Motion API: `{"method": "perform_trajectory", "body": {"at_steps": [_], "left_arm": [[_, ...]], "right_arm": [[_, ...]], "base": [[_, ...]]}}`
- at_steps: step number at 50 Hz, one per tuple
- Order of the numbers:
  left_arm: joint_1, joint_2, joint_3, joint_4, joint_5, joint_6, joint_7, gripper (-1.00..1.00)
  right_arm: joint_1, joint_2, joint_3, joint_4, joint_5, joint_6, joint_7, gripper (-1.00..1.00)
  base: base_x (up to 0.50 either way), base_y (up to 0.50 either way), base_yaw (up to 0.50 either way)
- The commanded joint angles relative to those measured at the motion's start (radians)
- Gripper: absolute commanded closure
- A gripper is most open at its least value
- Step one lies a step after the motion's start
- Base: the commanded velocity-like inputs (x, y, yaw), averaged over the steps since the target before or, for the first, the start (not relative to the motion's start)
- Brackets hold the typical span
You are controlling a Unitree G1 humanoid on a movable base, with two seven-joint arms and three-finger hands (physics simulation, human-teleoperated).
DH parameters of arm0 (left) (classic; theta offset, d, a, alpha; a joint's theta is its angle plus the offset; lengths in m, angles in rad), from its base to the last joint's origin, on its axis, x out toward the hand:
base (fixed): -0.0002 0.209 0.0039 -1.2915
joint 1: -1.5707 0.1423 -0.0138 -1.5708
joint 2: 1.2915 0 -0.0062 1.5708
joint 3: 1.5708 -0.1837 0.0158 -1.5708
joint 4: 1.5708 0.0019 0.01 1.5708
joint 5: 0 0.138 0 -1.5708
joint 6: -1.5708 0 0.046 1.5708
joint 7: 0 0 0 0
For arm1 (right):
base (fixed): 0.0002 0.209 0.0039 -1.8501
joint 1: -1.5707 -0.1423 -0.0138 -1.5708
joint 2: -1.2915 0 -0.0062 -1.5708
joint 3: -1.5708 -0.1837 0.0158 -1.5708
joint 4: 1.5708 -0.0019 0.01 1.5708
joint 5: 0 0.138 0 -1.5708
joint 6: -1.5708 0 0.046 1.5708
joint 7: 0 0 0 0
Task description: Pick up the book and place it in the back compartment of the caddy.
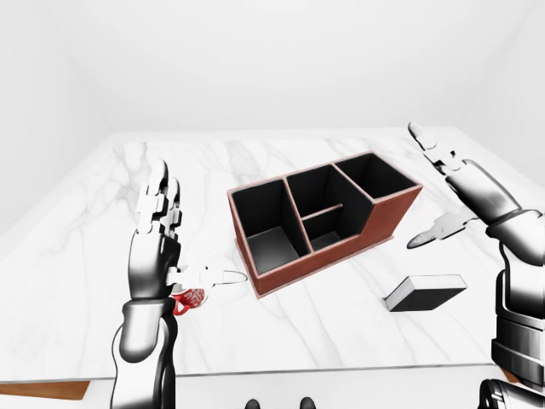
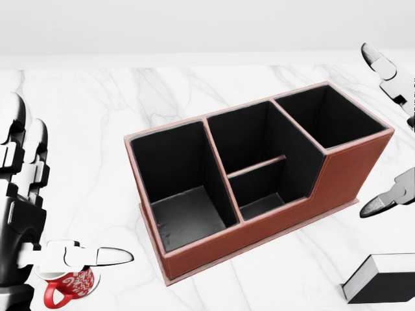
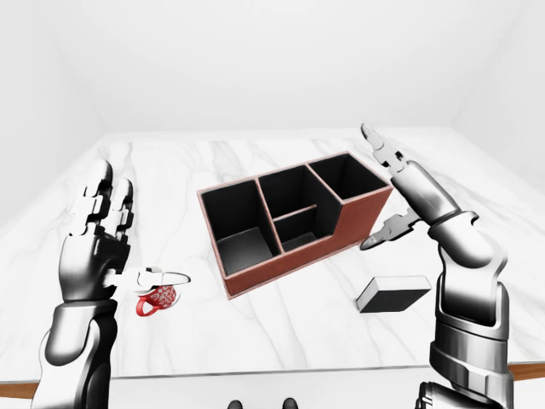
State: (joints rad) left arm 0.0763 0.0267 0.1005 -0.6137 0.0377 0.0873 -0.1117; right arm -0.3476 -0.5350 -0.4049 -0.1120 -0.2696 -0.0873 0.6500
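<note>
A black book [image 1: 424, 292] with white page edges stands upright on the marble table [image 1: 102, 221], to the lower right of the caddy. The red-brown caddy [image 2: 337, 172] has black compartments, all showing nothing inside. My right hand [image 3: 393, 189] hovers open beside the caddy's right end, above the book and apart from it, fingers spread. At the left my left hand [image 1: 180, 234] is raised and open, its thumb pointing toward the caddy. Neither hand holds anything.
A small red mug [image 3: 158, 299] with a white pattern stands just under my left hand's thumb. The table's near edge [image 1: 298, 371] runs along the bottom of the eye views, with brown floor showing at the corners.
</note>
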Motion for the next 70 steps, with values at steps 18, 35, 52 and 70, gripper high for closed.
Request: {"method": "perform_trajectory", "body": {"at_steps": [18,35,52,70], "left_arm": [[0.002,0.000,0.001,0.000,0.002,0.000,-0.002,-1.00],[0.002,0.001,0.007,-0.009,0.001,0.000,-0.004,-1.00],[0.002,0.000,0.005,-0.007,0.002,0.000,-0.004,-1.00],[0.003,0.000,0.005,0.002,0.002,0.000,-0.003,-1.00]], "right_arm": [[0.074,0.025,-0.017,0.028,-0.021,0.000,0.048,-1.00],[0.115,0.040,-0.029,0.016,-0.031,0.000,0.048,-1.00],[0.151,0.045,-0.039,0.050,-0.047,0.000,0.048,-1.00],[0.149,0.026,-0.025,0.172,-0.113,0.000,0.048,-1.00]], "base": [[0.00,0.00,0.00],[0.00,0.00,0.00],[0.00,0.00,0.00],[0.00,0.00,0.00]]}}
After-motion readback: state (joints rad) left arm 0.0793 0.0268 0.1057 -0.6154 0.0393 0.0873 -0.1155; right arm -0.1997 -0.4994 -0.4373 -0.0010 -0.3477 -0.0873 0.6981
